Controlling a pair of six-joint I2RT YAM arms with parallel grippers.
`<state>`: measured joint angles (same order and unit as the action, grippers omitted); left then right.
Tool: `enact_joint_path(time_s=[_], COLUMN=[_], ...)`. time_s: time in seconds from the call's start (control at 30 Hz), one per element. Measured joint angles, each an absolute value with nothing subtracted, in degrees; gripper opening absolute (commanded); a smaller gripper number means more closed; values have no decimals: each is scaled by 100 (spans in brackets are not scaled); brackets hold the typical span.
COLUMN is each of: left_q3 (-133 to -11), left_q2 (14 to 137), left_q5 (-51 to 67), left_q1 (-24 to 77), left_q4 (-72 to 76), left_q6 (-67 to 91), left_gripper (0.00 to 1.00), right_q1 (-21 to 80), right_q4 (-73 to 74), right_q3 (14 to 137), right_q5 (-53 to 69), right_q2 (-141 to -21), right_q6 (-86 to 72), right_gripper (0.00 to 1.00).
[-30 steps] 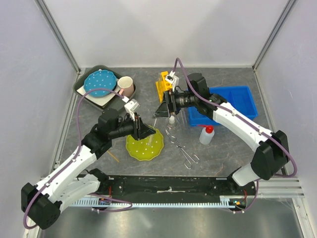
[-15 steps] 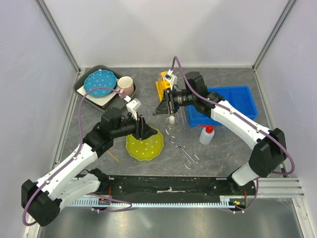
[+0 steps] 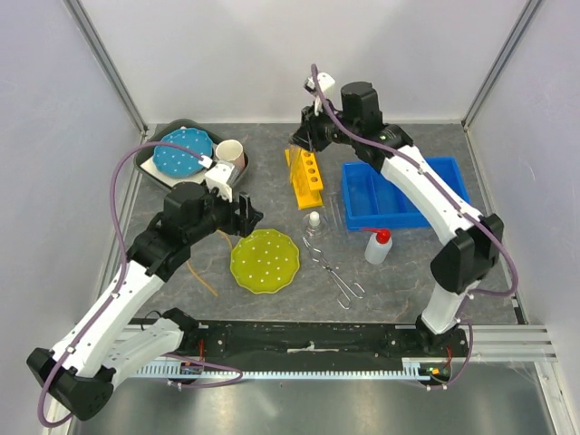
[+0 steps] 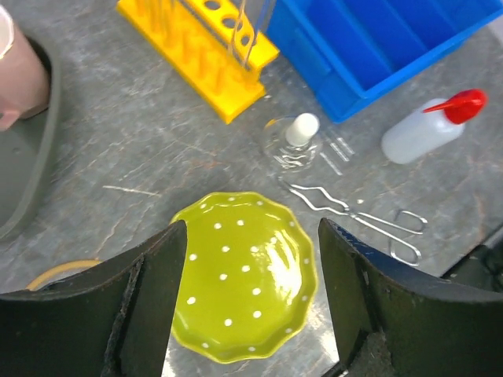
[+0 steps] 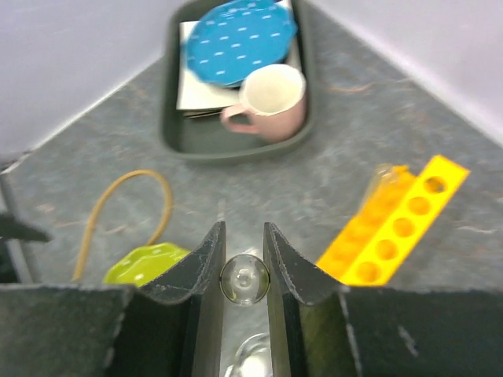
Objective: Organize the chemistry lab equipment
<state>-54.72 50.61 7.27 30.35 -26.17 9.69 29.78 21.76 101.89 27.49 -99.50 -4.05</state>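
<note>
Nearest the bases, tongs point(image 3: 333, 272) flat on the counter point(image 3: 408, 281), ring handles toward the near edge, tips toward the flask. Just left of them, green plate point(image 3: 264, 261), white-dotted, nothing on it. Further left, a thin tan loop point(image 3: 201, 272) lying on the counter. Right of the tongs, bottle point(image 3: 377, 246) with its red cap, close to the bin's near corner; hard to say whether upright or tilted. A little beyond the tong tips, flask point(image 3: 314, 222) standing with its white cap on, apart from the rack's near end. Left gripper point(image 3: 246, 216) above the green plate's far edge, looking down on it in the wrist view; jaws spread wide, gripping nothing. Blue bin point(image 3: 408, 195) right of the flask. Beside it, yellow rack point(image 3: 305, 177) running near to far, with most of its holes empty. At the far left, grey tray point(image 3: 143, 165) holding a blue plate point(image 3: 181, 152) and a pink mug point(image 3: 230, 156). Farthest back and raised well above the counter, right gripper point(image 3: 302, 138), near the rack's far end in the top view; jaws closed on a clear tube point(image 5: 244, 280), seen end-on between the fingers in the wrist view.
</note>
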Motion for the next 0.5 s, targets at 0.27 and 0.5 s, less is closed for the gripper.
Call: enact_joint_path(time_s=[0.27,0.5], left_q3=[-4779,-4674], left_q2=[5039,4888], left_q5=[329,67], left_q1=[3028,3028], left_q4=[-2729,-2735], left_q6=[720,652], left_gripper=[75,75], right_q1=[2978,2976], right_q4=[2263,2355], right_q3=[11349,11850], right_q5=[1688,1221], right_q2=[-11288,-12014], right_q6=[355,582], right_gripper=[20,20])
